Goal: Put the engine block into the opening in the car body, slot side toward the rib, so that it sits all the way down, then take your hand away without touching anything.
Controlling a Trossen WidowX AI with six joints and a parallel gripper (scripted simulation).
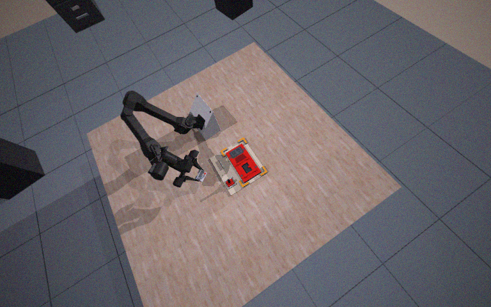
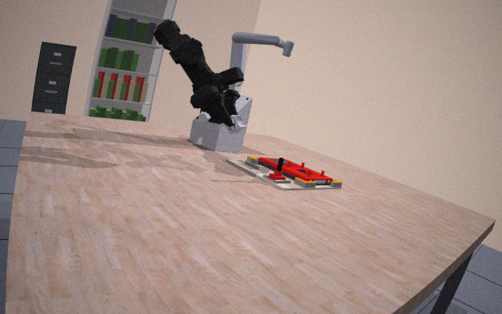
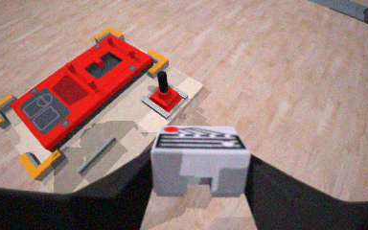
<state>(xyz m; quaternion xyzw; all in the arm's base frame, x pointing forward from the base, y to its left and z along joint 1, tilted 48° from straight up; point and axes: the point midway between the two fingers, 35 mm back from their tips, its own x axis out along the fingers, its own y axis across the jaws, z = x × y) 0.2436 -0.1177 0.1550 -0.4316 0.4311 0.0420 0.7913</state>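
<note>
My gripper (image 1: 201,175) (image 2: 238,124) (image 3: 197,155) is shut on the engine block (image 1: 201,174) (image 2: 240,122) (image 3: 199,161), a light grey block with a striped dark top and a red dot. In the wrist view a slot shows in its lower near side. Gripper and block are in the air, beside the base plate and short of the car body. The red car body (image 1: 240,157) (image 2: 290,167) (image 3: 67,89) lies flat between orange corner brackets. Its dark opening (image 1: 247,167) (image 3: 103,65) is empty of any block, and a small red rib juts into it.
A red piece with an upright black peg (image 1: 229,181) (image 2: 280,165) (image 3: 162,82) stands on the pale base plate (image 1: 232,192) (image 2: 289,188) (image 3: 191,81), between block and opening. A thin grey strip (image 3: 97,154) is on the plate. The arm's light grey mount (image 1: 202,110) (image 2: 228,139) stands behind.
</note>
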